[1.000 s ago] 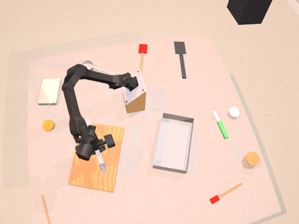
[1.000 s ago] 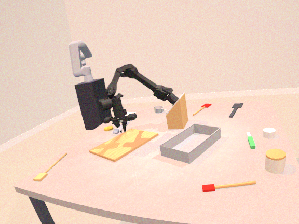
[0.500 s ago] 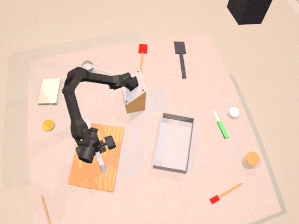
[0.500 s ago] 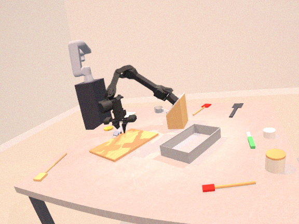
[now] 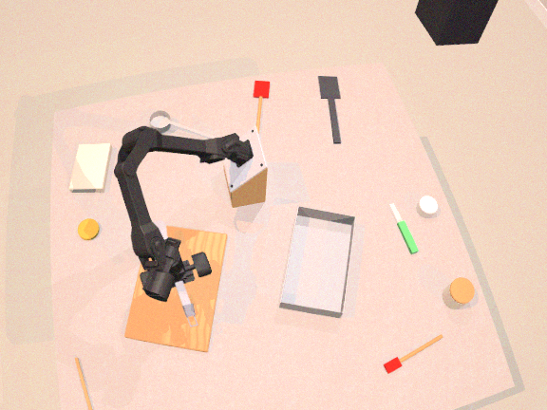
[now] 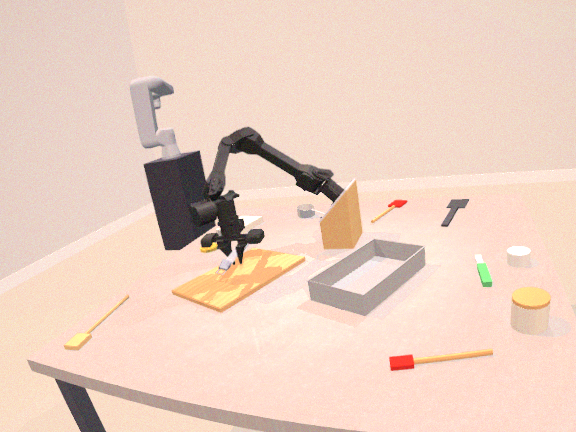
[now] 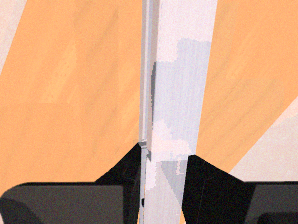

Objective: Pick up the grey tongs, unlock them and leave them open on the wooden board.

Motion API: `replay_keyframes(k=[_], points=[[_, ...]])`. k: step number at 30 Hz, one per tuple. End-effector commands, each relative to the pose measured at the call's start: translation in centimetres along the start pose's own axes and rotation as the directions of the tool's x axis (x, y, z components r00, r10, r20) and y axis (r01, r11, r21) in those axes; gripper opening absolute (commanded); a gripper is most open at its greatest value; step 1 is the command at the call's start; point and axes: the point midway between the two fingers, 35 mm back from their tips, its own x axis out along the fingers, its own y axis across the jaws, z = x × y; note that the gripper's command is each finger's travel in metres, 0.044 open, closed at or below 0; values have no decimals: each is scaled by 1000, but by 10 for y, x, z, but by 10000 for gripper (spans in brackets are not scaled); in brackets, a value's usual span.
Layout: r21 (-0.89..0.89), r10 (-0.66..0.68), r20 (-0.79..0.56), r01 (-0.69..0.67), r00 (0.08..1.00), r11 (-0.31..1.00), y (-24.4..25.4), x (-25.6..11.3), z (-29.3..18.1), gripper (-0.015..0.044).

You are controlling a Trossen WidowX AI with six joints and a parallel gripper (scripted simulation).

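Observation:
The grey tongs [image 5: 185,298] [image 6: 227,261] [image 7: 182,95] lie lengthwise, nearly level, low over the wooden board [image 5: 152,327] [image 6: 200,292] [image 7: 50,135]. Whether they touch it I cannot tell. My gripper [image 5: 181,279] [image 6: 235,260] [image 7: 166,156] points down and is shut on the tongs partway along their length. In the wrist view their arms are close together between my fingertips, a narrow strip beside a broad one. One end sticks out toward the board's near part; the arm covers much of the rest. The lock is not clear to see. The roasting tin [image 5: 311,310] [image 6: 340,301] stands empty right of the board.
A wooden block with a sloped white top [image 5: 249,187] [image 6: 342,225] stands behind the board, with my own black arm reaching over it. A yellow disc [image 5: 88,229] and a pale block [image 5: 90,166] lie left. A green-handled knife [image 5: 407,236] and an orange-lidded jar [image 5: 462,290] are far right.

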Motion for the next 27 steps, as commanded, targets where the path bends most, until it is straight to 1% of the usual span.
replay_keyframes(k=[1, 6, 27], points=[[-7, -4, -2, 4, 1000, 1000, -2, 6, 0, -150], [-7, -4, -2, 4, 1000, 1000, -2, 8, 0, -150], [-1, -1, 3, 1, 1000, 1000, 0, 8, 1, 401]])
